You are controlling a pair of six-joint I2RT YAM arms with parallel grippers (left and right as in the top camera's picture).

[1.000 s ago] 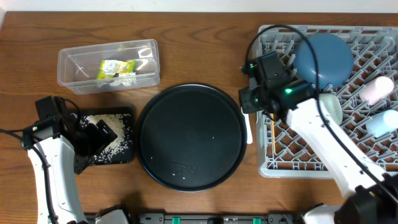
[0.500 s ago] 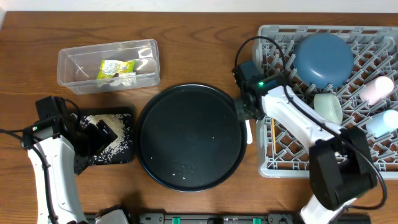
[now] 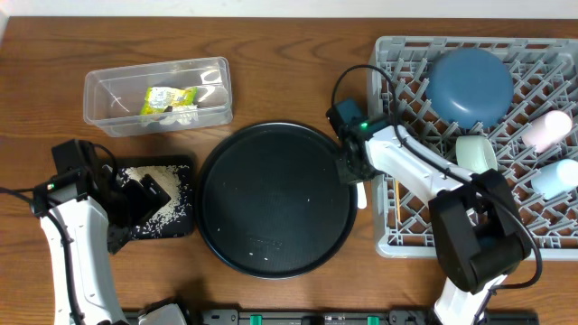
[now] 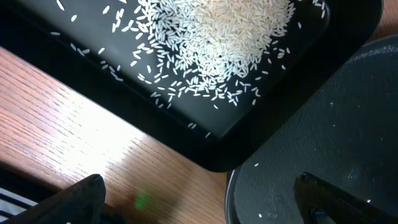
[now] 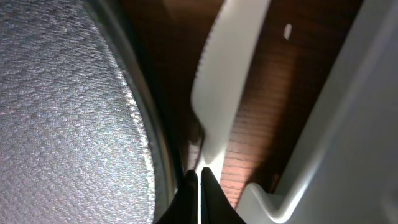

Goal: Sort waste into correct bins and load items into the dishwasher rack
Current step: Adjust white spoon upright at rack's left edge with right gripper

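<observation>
Overhead: the right gripper [image 3: 349,170] is down in the gap between the round black tray [image 3: 271,203] and the dishwasher rack [image 3: 406,247]. One slim white utensil [image 3: 362,192] lies there on the table, its long axis running along the rack's edge. The right arm is by far the nearer.

Racked so far:
- one blue bowl [image 3: 470,86]
- one mint-green bowl [image 3: 476,155]
- one pink cup [image 3: 548,131]
- one pale blue cup [image 3: 553,178]
- one chopstick [image 3: 396,199]

One wrapper [image 3: 169,99] sits in the clear tub [image 3: 99,90].

Left wrist: the left gripper [image 4: 199,202] has its fingers spread wide, empty, over the shallow black tray [image 4: 249,143] with its one heap of rice [image 4: 217,37].

Right wrist: the fingers are pressed together over the utensil's middle, and the blade runs straight away from the tips. I can't tell whether they are pinching it.
</observation>
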